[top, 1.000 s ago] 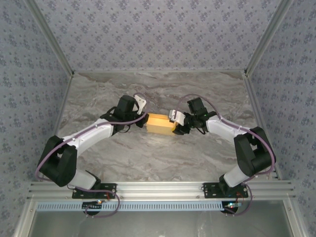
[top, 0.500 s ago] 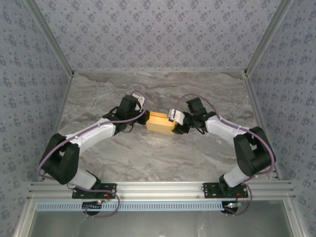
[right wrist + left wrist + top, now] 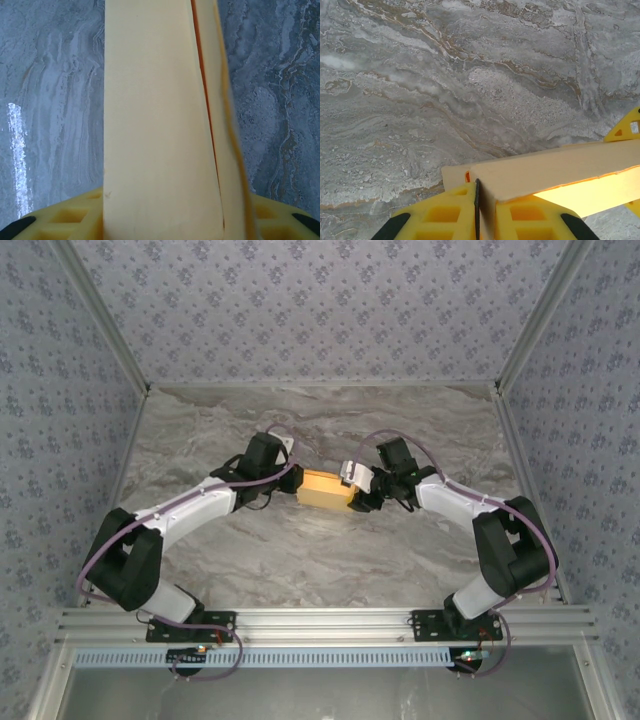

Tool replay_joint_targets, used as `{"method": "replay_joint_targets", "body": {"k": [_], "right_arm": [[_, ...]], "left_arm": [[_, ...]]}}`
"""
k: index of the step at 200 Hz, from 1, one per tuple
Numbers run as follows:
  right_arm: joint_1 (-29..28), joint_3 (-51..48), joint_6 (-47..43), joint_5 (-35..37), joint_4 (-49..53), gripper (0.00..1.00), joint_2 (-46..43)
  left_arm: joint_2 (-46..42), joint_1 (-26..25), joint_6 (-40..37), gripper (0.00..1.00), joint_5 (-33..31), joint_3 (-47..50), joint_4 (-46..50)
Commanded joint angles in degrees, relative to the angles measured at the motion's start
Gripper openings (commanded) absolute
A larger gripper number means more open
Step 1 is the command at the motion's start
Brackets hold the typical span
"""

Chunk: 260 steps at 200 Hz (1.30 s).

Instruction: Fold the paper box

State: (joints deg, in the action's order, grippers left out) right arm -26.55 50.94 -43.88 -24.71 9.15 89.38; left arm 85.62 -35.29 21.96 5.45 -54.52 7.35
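The paper box (image 3: 322, 490) is a tan-yellow flat rectangular box in the middle of the marble table, held between both arms. My left gripper (image 3: 292, 480) is at its left end. In the left wrist view its yellow fingers (image 3: 445, 215) are shut on a thin cardboard wall of the box (image 3: 560, 167), which runs off to the right. My right gripper (image 3: 353, 490) is at the box's right end. In the right wrist view the box (image 3: 160, 125) fills the gap between the right gripper (image 3: 170, 212) fingers, with a narrow seam along its right side.
The marble table (image 3: 320, 560) is walled by patterned panels at the back and both sides. An aluminium rail (image 3: 320, 625) with the arm bases runs along the near edge. Bare marble lies in front of and behind the box.
My left arm has swung its forearm and wrist slightly back and to the right, closer in on the box's left end. The box and the right arm have barely moved.
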Motion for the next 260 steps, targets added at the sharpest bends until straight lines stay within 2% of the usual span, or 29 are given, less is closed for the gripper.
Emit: {"method": "replay_joint_targets", "body": {"k": [1, 49, 87, 117, 135, 156, 167, 190, 214, 260], "right_arm": [[-0.8, 0.0, 0.4, 4.5, 0.9, 0.55, 2.3], [-0.7, -2.5, 9.8, -0.7, -3.2, 0.69, -4.8], [-0.7, -7.6, 15.1, 2.0, -5.0, 0.72, -14.3], [-0.6, -9.9, 20.4, 8.1, -4.2, 0.73, -21.4], [-0.5, -9.3, 25.8, 14.0, -2.2, 0.71, -23.9], [-0.3, -8.1, 34.5, 19.2, -1.2, 0.58, -24.8], [-0.5, -8.5, 37.2, 18.0, -2.0, 0.51, -24.9], [-0.7, -10.2, 40.1, 15.6, -4.8, 0.5, -24.0], [-1.1, -9.3, 40.7, 11.2, -4.6, 0.51, -22.2], [-1.2, -6.5, 37.4, 8.7, 0.5, 0.53, -19.9]], "left_arm": [[1.6, -1.7, -0.2, 0.14, 1.9, 2.0, 1.4], [2.4, -1.7, 0.0, 0.13, 0.8, 1.4, 2.1], [2.2, -1.7, 0.4, 0.12, -0.5, 0.4, 4.2], [2.1, -1.7, 1.5, 0.12, -1.2, -0.7, 5.5], [2.3, -1.6, 2.3, 0.12, -1.4, -2.1, 7.1], [2.5, -1.7, 3.2, 0.12, -1.5, -3.1, 8.6], [2.4, -1.6, 3.5, 0.12, -1.5, -3.7, 9.3], [2.5, -1.7, 3.8, 0.12, -2.1, -4.4, 10.4], [2.8, -1.7, 3.9, 0.12, -2.3, -4.9, 11.3], [2.8, -1.7, 4.1, 0.13, -2.6, -5.9, 12.6]]}}
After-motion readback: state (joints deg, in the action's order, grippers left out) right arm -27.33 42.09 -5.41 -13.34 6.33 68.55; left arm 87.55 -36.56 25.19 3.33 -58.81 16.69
